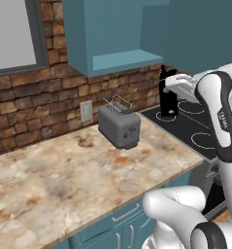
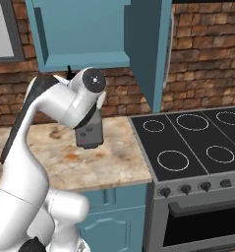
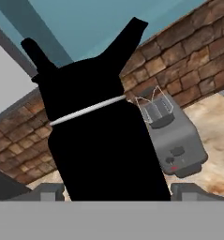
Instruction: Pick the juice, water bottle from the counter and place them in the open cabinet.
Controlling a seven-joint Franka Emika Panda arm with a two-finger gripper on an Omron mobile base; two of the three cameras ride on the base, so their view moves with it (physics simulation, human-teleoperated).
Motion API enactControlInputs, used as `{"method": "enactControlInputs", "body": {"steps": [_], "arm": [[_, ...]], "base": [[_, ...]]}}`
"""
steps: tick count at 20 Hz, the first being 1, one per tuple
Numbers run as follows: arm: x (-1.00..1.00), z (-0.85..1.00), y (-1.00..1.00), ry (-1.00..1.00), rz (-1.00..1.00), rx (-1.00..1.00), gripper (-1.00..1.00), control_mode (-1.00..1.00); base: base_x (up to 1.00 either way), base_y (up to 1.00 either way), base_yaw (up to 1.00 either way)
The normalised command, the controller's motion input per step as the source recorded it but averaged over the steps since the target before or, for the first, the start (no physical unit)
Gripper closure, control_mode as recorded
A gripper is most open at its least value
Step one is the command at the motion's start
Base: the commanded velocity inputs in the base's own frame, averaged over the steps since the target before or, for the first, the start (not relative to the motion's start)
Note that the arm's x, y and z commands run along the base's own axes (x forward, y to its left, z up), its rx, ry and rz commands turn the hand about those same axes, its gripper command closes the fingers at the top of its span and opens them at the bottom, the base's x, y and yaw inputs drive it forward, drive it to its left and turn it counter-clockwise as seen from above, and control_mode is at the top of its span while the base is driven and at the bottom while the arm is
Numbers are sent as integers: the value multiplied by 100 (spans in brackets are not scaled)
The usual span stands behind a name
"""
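Black water bottle (image 3: 104, 140) sits clamped between the gripper (image 1: 172, 92) fingers, lifted off the counter (image 1: 64, 180), with the open cabinet (image 1: 122, 61) at eleven o'clock above it. By my reading, placing remains; the juice isn't anywhere I can spot.

Matt black water bottle (image 3: 104, 140), marbled stone tabletop (image 1: 64, 180), brushed grey metal toaster (image 1: 119, 125), rough brick wall (image 1: 35, 116), glossy black stovetop (image 2: 197, 142)
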Motion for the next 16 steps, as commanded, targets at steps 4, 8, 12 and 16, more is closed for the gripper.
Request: {"method": "enactControlInputs", "body": {"steps": [4,8,12,16], "arm": [[26,6,0,6,-16,-10,100,-100],[44,0,0,-5,-8,0,100,-100],[43,13,0,-14,-6,0,100,-100],[35,38,6,-16,-5,0,100,-100]], "base": [[0,0,0],[0,0,0],[0,0,0],[0,0,0]]}}
